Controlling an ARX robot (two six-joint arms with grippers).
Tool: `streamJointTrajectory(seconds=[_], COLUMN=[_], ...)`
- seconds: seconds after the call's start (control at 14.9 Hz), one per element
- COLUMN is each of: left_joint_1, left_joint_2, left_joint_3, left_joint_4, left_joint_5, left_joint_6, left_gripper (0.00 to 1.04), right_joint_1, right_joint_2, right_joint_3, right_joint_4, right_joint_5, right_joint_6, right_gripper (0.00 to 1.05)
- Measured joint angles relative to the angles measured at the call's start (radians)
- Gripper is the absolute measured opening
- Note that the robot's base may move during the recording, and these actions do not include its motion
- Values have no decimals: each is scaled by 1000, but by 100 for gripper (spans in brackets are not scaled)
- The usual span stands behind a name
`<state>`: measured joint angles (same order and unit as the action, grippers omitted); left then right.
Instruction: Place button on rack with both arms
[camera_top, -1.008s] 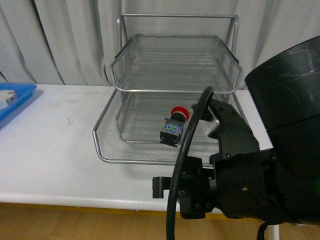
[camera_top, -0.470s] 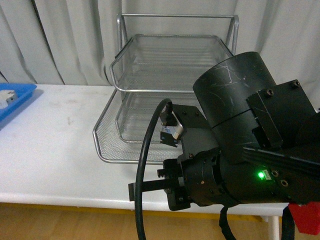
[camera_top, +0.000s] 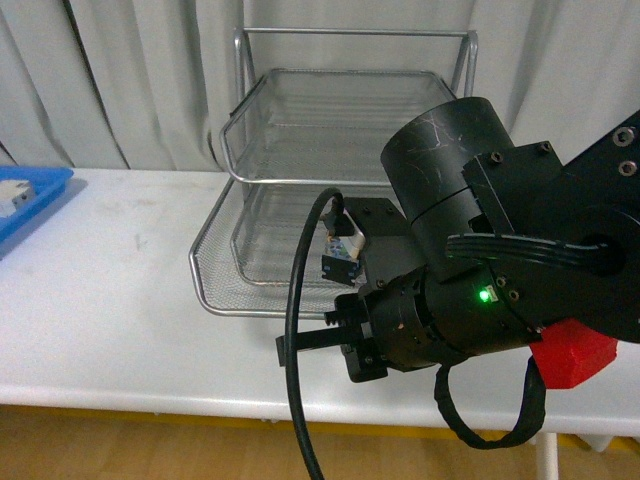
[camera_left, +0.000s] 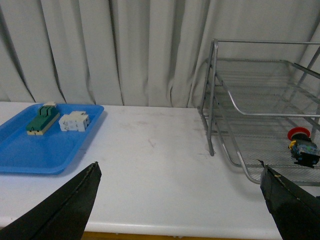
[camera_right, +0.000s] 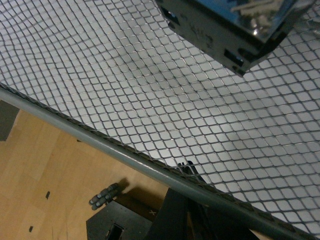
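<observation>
Rack (camera_top: 350, 130) silver wire mesh, diamond-pattern weave with shiny tubular frame. Button (camera_left: 301, 146): red cap, dark body with bluish-green marks. Right arm (camera_top: 500, 270) black with scuffed housing, a lit green dot and a red block (camera_top: 572, 355). Tray (camera_left: 47, 142) bright blue, holding a green-and-cream switch block (camera_left: 42, 119) and a white breaker (camera_left: 74, 120). Table (camera_top: 110, 300) white, faintly smudged. Curtain (camera_left: 115, 50) pale grey, vertical folds.

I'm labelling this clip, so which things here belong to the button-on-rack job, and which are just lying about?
Job:
button, lying in the lowest tier
rack
right arm, in front of the rack

Lying about:
blue tray
green-and-cream switch block in the tray
white block beside it
</observation>
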<state>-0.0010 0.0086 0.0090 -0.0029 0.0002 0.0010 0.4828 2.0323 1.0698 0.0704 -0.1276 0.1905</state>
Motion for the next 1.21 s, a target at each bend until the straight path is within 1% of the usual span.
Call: streamJointTrajectory(seconds=[0.2,0.27,0.4,0.54,0.67,0.94,1.21], left_joint_1=[0,0,0,0,0,0,0], left_joint_2=[0,0,0,0,0,0,0], left_joint_3=[0,0,0,0,0,0,0], left_joint_4=[0,0,0,0,0,0,0], left_joint_5=[0,0,-1,0,0,0,0], left_joint_6=[0,0,0,0,0,0,0], left_gripper=[98,98,98,98,98,98,98], right_joint_1=[-20,-29,-54,-72,-79,-53,-45], right_joint_2=[50,67,119,156,157,92,-74], right_joint_3=[116,161,260,321,345,240,34], right_joint_4=[-23,-27,-84,-107,-101,-46,15], right_joint_5=[31,55,98,132,132,123,68], right_joint_6=[-37,-60,-99,-113,-113,-109,-85], right_gripper=[2,2,2,2,2,2,2])
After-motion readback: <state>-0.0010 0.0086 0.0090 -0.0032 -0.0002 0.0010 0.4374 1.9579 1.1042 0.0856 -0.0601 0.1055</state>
